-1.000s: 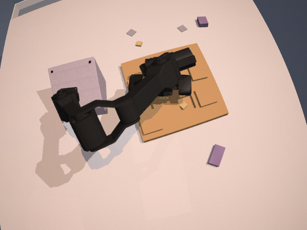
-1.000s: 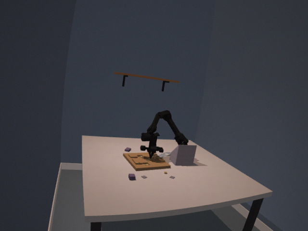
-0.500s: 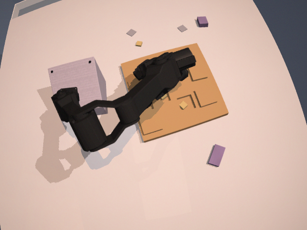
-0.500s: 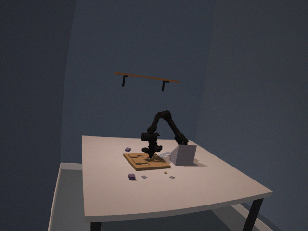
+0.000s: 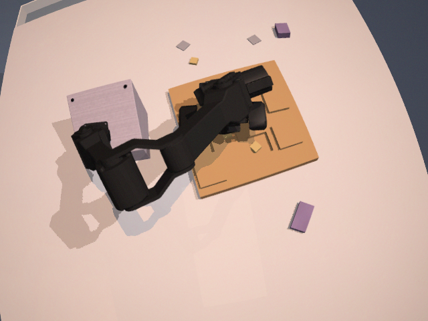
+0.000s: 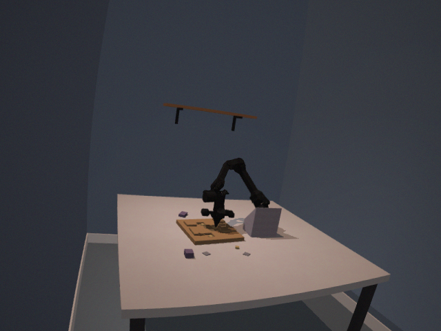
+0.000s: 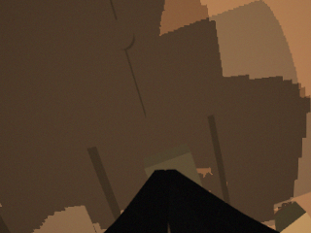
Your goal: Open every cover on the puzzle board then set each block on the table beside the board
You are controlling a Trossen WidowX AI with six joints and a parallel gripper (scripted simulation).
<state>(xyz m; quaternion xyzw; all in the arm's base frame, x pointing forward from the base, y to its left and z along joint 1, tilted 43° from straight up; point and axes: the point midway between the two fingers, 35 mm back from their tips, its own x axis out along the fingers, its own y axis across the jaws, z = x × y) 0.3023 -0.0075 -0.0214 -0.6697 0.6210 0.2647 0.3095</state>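
The orange puzzle board (image 5: 238,176) (image 6: 199,241) has dark L-shaped and straight grooves. My gripper (image 6: 216,227) (image 7: 165,181) is shut and empty, pointing down low over the board; the arm hides its tips in the top view. In the wrist view a pale yellowish square piece (image 7: 171,161) lies just beyond the tips, partly hidden by them. Another yellow piece (image 5: 255,146) (image 7: 297,225) sits on the board beside a groove. The arm and its shadow hide much of the board, so I cannot tell how the covers and wells there stand.
Off the board lie a purple cube-like block (image 5: 282,29) (image 6: 188,253), a purple flat block (image 5: 302,216) (image 6: 182,214), a small yellow piece (image 5: 194,60) (image 6: 237,247) and two thin grey squares (image 5: 182,45) (image 5: 253,39). A large mauve box (image 5: 103,107) (image 6: 265,222) stands beside the arm.
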